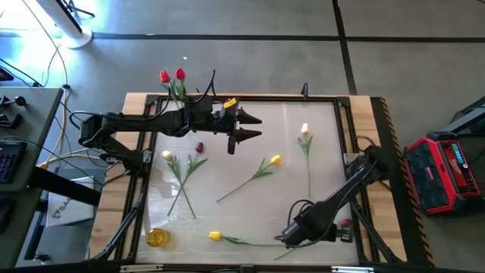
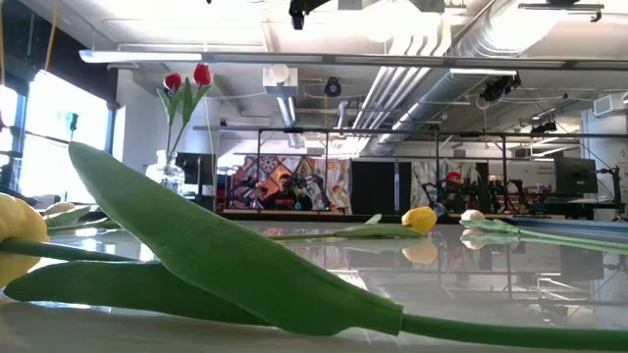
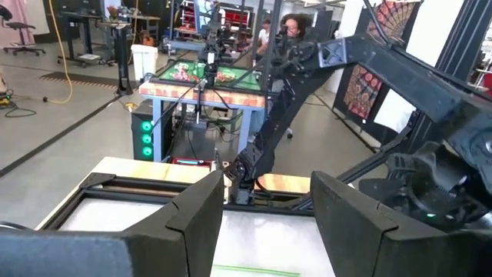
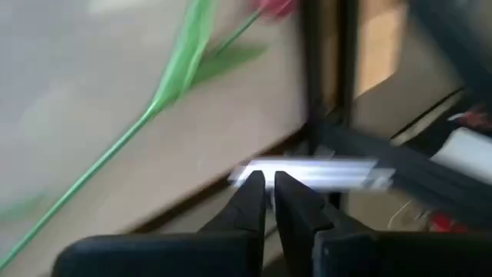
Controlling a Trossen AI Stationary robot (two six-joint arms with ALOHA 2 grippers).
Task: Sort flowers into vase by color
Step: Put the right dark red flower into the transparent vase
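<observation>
From where I sit the workshop shows behind the rig, benches and ducting under a high ceiling, and the glossy white table [image 1: 250,144] in its wooden frame fills my overhead feed. Two red tulips [image 1: 172,76] already stand upright in the clear vase [image 2: 169,173] at the far left edge of the table, so I judge the red group at least begun. Most of the work looks undone: a cream tulip [image 1: 167,156] and a maroon tulip [image 1: 199,147] lie crossed at the left, a yellow tulip [image 1: 274,159] lies near the centre, a white tulip [image 1: 305,130] lies toward the right, and another yellow tulip [image 1: 215,236] lies along the near edge with its stem running toward my right arm. A pink tulip [image 1: 346,224] lies by the right rail. A small yellow-tinted vase [image 1: 157,237] sits at the near left corner with nothing in it that I can see. My left gripper [image 1: 248,127] hovers above the far middle of the table, fingers spread apart and holding nothing. My right gripper [image 1: 286,236] is low at the near right, its fingers [image 4: 247,201] nearly together with nothing between them; a green stem [image 4: 115,146] lies just beside it, not grasped.
</observation>
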